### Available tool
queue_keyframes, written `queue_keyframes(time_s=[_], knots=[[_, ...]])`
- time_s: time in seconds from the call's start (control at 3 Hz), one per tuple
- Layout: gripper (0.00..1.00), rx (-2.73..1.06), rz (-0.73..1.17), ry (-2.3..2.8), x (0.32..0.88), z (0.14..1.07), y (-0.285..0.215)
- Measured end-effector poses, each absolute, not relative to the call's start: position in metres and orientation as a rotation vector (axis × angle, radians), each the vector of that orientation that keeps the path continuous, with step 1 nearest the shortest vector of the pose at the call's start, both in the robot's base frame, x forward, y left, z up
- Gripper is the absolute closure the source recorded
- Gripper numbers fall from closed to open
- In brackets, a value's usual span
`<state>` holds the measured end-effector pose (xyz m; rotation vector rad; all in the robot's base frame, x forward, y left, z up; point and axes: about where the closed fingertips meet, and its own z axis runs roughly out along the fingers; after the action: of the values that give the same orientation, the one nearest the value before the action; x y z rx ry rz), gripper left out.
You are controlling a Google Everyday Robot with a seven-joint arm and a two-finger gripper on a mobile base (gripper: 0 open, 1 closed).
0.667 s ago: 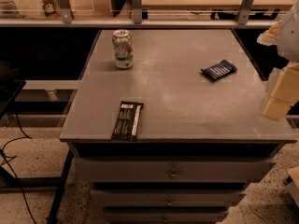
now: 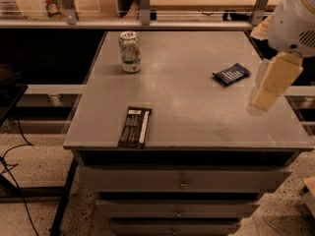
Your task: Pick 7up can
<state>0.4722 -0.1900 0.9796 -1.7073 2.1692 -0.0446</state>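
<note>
The 7up can [image 2: 130,51] stands upright at the far left of the grey table top [image 2: 187,107]. It has a pale body with green and red markings and a silver top. My gripper [image 2: 262,101] hangs from the white arm [image 2: 295,21] over the table's right edge, far to the right of the can and nearer the front. It holds nothing that I can see.
A dark brown snack wrapper [image 2: 135,127] lies near the front left edge. A dark blue snack packet [image 2: 231,74] lies at the right, just left of my gripper. Drawers [image 2: 183,181] sit under the table. A railed shelf [image 2: 147,18] runs behind it.
My arm and gripper have moved left, further in over the table's right edge. The can and both wrappers have not moved.
</note>
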Motion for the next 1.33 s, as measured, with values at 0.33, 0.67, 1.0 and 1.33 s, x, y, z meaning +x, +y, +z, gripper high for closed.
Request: queue_keyframes(time_s=[0.33, 0.67, 1.0, 1.33], knots=[[0.0, -1.676, 0.039, 2.104, 0.527, 0.972, -0.152], [0.0, -1.592, 0.129, 2.044, 0.587, 0.962, -0.11], [0.0, -1.484, 0.17, 1.993, 0.631, 0.954, -0.073], [0.0, -1.383, 0.165, 1.963, 0.669, 0.944, -0.04]])
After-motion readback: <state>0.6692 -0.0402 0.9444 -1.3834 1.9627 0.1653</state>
